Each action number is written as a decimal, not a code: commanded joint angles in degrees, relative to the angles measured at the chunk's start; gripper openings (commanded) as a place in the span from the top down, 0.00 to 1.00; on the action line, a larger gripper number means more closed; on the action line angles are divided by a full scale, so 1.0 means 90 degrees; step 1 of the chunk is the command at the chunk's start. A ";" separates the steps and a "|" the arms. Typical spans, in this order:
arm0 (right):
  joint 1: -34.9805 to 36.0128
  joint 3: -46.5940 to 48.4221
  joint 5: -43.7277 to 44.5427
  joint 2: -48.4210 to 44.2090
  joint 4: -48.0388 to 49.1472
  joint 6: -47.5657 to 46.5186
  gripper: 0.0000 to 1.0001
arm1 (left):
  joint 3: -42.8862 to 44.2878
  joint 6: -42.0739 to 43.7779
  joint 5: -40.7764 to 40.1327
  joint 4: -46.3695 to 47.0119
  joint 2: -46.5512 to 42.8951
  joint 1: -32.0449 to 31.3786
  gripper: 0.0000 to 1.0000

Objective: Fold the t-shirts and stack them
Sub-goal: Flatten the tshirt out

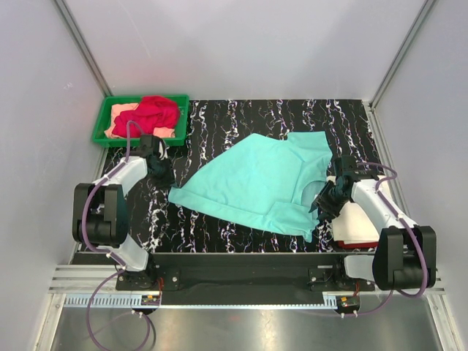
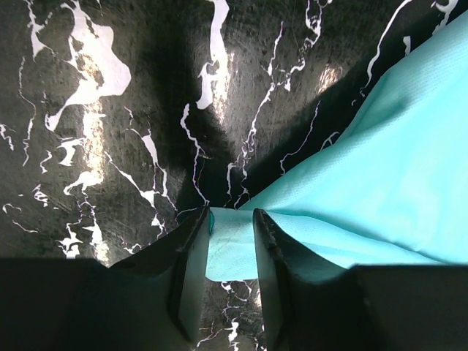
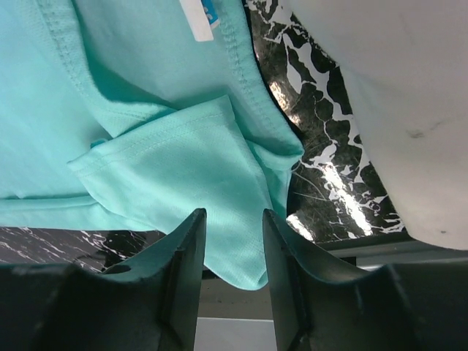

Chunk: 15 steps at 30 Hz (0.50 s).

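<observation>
A mint-teal t-shirt [image 1: 263,179] lies spread across the middle of the black marble table. My left gripper [image 1: 164,175] is at its left corner. In the left wrist view its fingers stand apart, open [image 2: 231,213], with the shirt corner [image 2: 234,248] between them. My right gripper [image 1: 322,205] is at the shirt's near right edge. In the right wrist view it is open [image 3: 232,213] over a fold of the teal cloth [image 3: 183,168]. A red t-shirt [image 1: 153,113] lies bunched on a peach one [image 1: 121,113] in the tray. A folded cream-white shirt [image 1: 362,219] lies under my right arm and also shows in the right wrist view [image 3: 395,110].
A green plastic tray [image 1: 102,128] stands at the back left corner. A red edge [image 1: 357,244] shows under the cream-white shirt. The table's near edge [image 3: 241,307] is just below the right gripper. Grey walls close in the left, back and right sides.
</observation>
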 commanded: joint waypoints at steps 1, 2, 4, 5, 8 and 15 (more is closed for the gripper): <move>-0.0041 -0.0099 0.0142 0.0195 0.0503 0.0255 0.56 | -0.0004 0.0144 0.0246 0.0187 0.0024 0.0024 0.67; -0.0060 -0.0089 0.0132 0.0273 0.0552 0.0255 0.56 | 0.0006 0.0154 0.0256 0.0187 0.0033 0.0024 0.67; -0.0080 -0.0011 0.0006 0.0536 0.0641 0.0207 0.56 | 0.0045 0.0174 0.0256 0.0109 0.0063 0.0024 0.67; -0.0090 0.0018 -0.0024 0.0595 0.0641 0.0216 0.56 | 0.0074 0.0183 0.0246 0.0080 0.0072 0.0024 0.67; -0.0110 0.0028 -0.0073 0.0645 0.0670 0.0216 0.56 | 0.0084 0.0203 0.0187 -0.0057 0.0043 0.0024 0.66; -0.0139 -0.0060 0.0093 0.0781 0.0884 0.0304 0.56 | 0.0006 0.0213 0.0110 -0.0008 0.0199 0.0024 0.86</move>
